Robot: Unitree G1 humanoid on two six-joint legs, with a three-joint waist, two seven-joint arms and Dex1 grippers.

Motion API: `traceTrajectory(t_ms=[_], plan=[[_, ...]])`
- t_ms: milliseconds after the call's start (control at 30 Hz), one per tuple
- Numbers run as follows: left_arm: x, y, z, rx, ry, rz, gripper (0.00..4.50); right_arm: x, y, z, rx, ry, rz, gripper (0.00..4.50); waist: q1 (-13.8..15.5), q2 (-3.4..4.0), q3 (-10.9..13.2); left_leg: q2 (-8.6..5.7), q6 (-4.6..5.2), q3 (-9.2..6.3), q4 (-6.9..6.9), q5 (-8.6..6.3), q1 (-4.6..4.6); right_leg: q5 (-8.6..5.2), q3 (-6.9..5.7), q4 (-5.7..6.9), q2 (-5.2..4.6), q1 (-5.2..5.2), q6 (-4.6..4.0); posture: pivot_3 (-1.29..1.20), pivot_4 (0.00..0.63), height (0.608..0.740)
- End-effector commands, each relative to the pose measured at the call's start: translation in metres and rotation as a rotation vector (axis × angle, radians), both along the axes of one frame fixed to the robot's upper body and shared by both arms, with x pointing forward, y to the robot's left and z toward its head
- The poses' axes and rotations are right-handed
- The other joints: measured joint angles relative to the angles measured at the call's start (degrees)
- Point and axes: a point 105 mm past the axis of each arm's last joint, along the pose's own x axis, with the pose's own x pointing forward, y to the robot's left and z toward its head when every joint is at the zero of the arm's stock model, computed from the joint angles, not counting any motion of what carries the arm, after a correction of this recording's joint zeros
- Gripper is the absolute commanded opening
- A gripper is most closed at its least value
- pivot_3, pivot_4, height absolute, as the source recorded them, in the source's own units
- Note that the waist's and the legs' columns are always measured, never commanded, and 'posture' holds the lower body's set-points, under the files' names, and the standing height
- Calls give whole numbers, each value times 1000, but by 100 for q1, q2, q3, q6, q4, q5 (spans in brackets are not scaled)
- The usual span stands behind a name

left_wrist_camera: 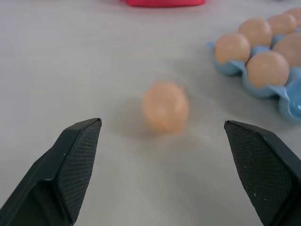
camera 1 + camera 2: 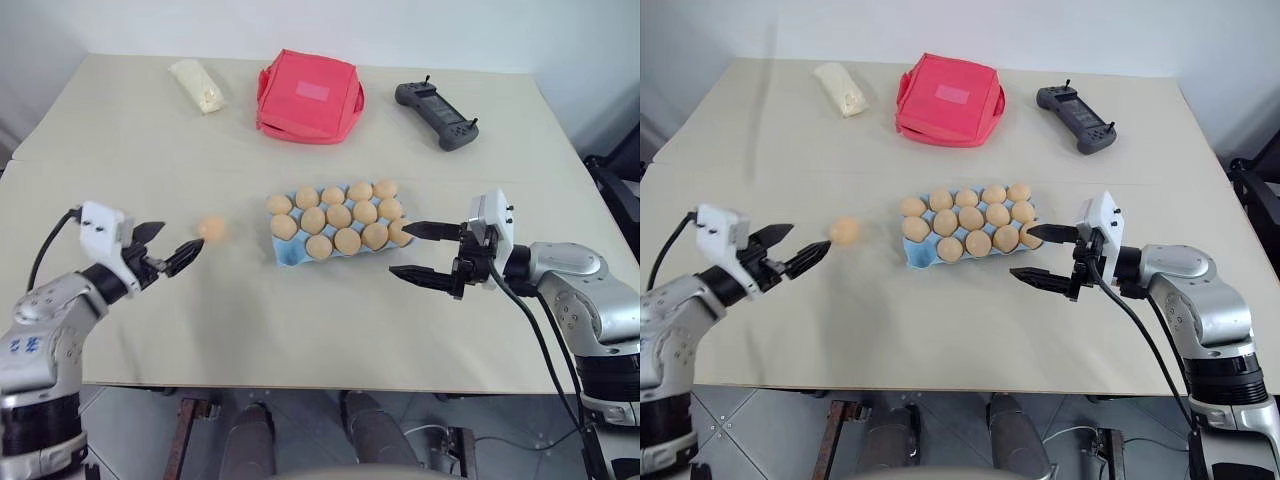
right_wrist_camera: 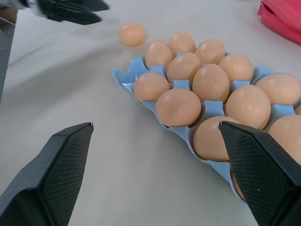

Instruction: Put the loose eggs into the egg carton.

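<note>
On the beige table (image 2: 300, 320), near its centre, sits the light blue egg carton (image 2: 288, 252), lidless and filled with pale orange-tan eggs in three rows; its near-left corner cup appears empty, though the head views are coarse at that spot. One loose egg (image 2: 211, 229) lies on the bare tabletop to the left of the carton, well apart from it and touching nothing else; it appears slightly blurred in the left wrist view (image 1: 165, 106).

Left gripper (image 2: 166, 246): positioned at the left of the table, just left of the loose egg and pointing toward it. Its two black fingers (image 1: 75, 160) are spread wide with nothing between them; the egg lies just beyond the fingertips, not in contact.

Right gripper (image 2: 417, 252): positioned at the right end of the carton, pointing left toward it. Its fingers (image 3: 61, 169) are likewise spread wide and hold nothing; the far finger's tip lies close to the carton's rightmost eggs, and contact cannot be confirmed.

Far side of the table, left to right: a cream-white lumpy packet (image 2: 198, 85), a red square fabric pouch (image 2: 309, 95), and a dark grey handheld controller (image 2: 436, 114). All three stand well apart from the carton and from both grippers.
</note>
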Motion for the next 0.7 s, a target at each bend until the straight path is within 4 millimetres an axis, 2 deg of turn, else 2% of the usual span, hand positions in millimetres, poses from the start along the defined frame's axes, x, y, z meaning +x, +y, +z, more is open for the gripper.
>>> traceTrajectory(t_ms=[33, 200, 367, 467, 667, 700], plan=[[18, -10, 3, 36, -18, -36, 4456, -3, -2, 12, 12, -56, -10, 4500, -1, 0, 0, -1, -1, 0, 0, -1, 0, 25, 0, 1, 0, 0, 46, 0, 150, 740], [39, -20, -8, 64, 15, -75, 4456, -7, -5, 11, 10, -56, -27, 4500, -10, 0, 0, 1, -2, 4, -14, -6, 0, 32, 3, 2, 3, -9, 61, 0, 150, 740], [44, -24, -25, 87, 77, -104, 4456, -9, -7, 12, 9, -61, -42, 4500, 12, 0, 0, 1, -3, 4, -23, -7, -1, 30, 2, 0, 3, -12, 61, 0, 150, 740], [45, -26, -30, 87, 82, -119, 3910, -10, -8, 11, 7, -60, -46, 4500, 20, 0, 0, 1, -4, 3, -23, -8, -1, 30, 2, 1, 3, -11, 62, 0, 150, 740], [45, -30, -18, 75, 40, -142, 2006, -10, -9, 12, 5, -63, -48, 4500, 17, 0, 0, 1, -4, 3, -12, -8, -1, 31, 2, 6, 3, -9, 63, 0, 150, 740], [43, -31, -14, 75, 31, -154, 1851, -10, -9, 12, 5, -63, -48, 4500, 17, 0, 0, 1, -4, 3, -10, -8, -1, 31, 3, 7, 3, -9, 63, 0, 150, 740]])
